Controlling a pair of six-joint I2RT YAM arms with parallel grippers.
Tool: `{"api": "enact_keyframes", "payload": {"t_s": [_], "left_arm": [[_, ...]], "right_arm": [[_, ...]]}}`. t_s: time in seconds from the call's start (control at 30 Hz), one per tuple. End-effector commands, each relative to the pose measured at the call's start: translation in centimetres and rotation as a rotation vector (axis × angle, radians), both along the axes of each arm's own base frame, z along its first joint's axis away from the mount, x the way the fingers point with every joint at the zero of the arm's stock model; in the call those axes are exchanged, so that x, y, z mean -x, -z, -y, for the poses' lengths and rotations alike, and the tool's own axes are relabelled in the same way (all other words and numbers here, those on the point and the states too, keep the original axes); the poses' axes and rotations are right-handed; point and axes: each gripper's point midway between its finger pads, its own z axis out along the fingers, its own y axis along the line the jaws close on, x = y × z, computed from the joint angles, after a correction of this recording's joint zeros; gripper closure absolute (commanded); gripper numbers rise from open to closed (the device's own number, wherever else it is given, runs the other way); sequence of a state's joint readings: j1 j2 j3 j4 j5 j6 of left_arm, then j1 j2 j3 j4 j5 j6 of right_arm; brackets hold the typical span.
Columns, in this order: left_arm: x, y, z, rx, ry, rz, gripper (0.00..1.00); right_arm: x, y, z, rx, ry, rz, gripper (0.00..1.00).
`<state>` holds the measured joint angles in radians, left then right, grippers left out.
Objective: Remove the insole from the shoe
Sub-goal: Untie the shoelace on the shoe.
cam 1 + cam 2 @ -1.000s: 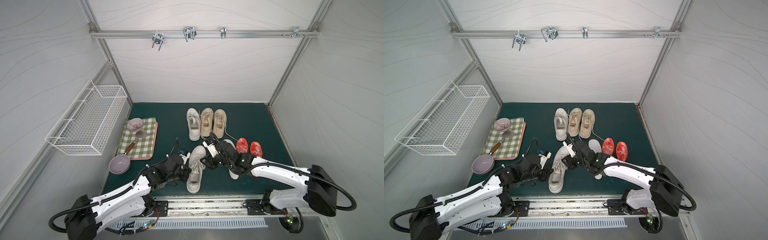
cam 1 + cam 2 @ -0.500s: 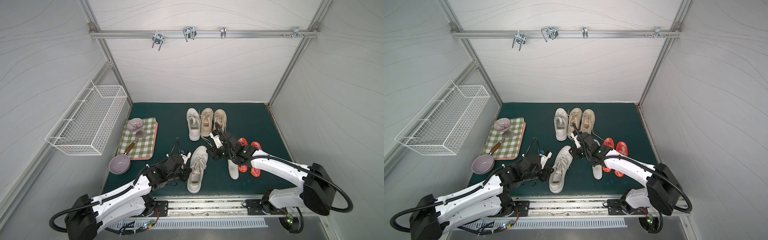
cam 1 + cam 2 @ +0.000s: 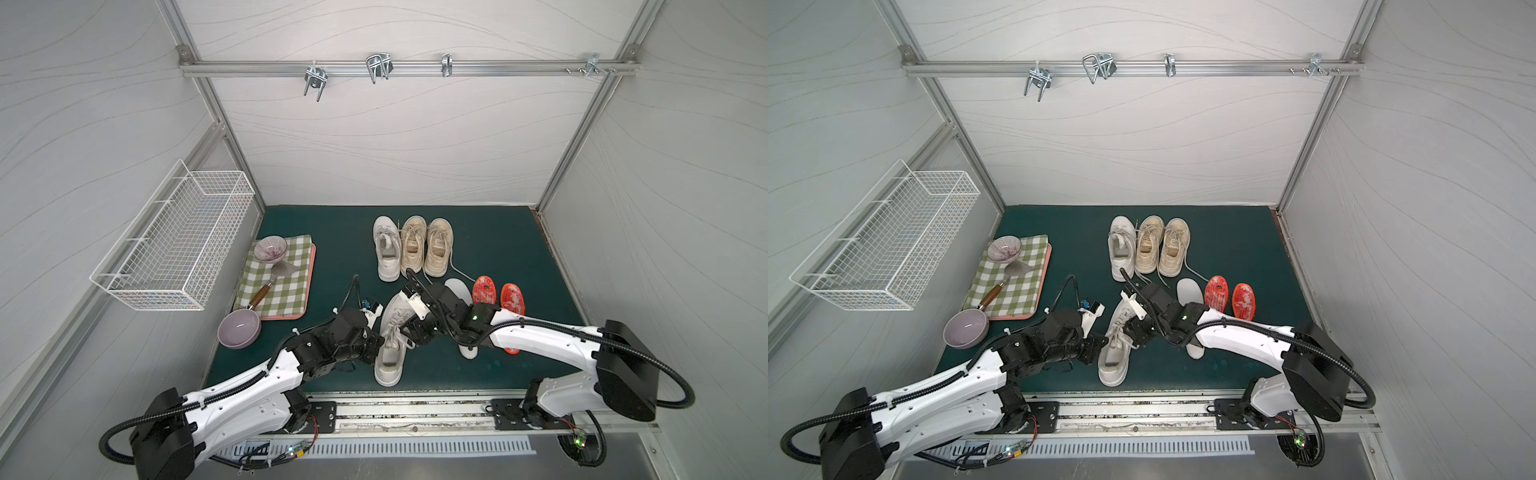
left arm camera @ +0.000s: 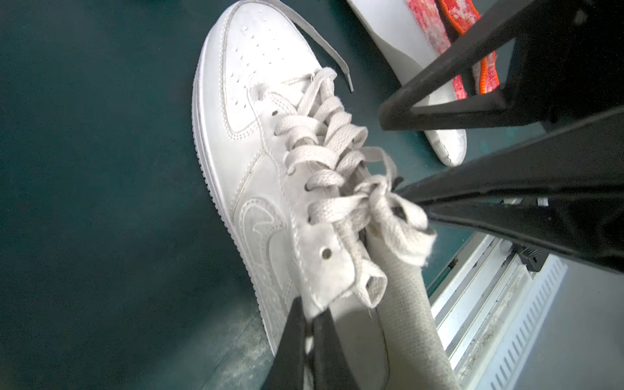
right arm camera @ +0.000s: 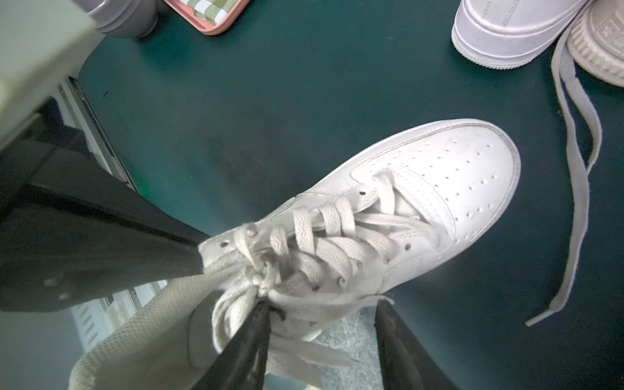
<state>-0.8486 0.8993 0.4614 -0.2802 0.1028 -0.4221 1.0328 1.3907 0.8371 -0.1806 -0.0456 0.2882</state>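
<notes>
one green mat [image 3: 332,232], white walls [image 3: 395,137]

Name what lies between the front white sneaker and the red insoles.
A white insole on the mat, partly under the right arm; both top views show it.

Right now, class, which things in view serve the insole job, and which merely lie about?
In the job: white shoe, left claw pinching its rim, right claw open over its laces.
Lying about: three back shoes, white insole, red insoles, tray, bowls, basket.

Two orange-red fabric insoles [image 3: 484,289] lie near the right gripper [image 3: 411,330], on its right; a lilac ceramic bowl [image 3: 239,328] sits well left of the left gripper [image 3: 377,347].
</notes>
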Motion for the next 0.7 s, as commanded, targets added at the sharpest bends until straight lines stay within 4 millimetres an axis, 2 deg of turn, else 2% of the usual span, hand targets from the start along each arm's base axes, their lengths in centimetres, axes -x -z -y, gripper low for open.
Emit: {"api": "enact_keyframes", "payload": {"t_s": [0.0,0.2,0.5,0.67], "left_arm": [[-0.5,-1.9,1.5,0.068,0.044,0.044,1.0],[-0.1,-1.9,2.0,0.085,0.072,0.028,1.0],[0.2,-2.0,2.3,0.1,0.091,0.021,1.0],[0.1,-2.0,2.1,0.095,0.081,0.025,1.0]], "right_arm": [[0.1,0.9,0.5,0.035,-0.009,0.02,0.52],[-0.5,0.6,0.2,0.03,0.004,0.043,0.65],[-1.5,1.4,-0.7,0.056,0.007,0.06,0.68],[-1.4,0.8,-0.8,0.038,0.004,0.067,0.77]]}}
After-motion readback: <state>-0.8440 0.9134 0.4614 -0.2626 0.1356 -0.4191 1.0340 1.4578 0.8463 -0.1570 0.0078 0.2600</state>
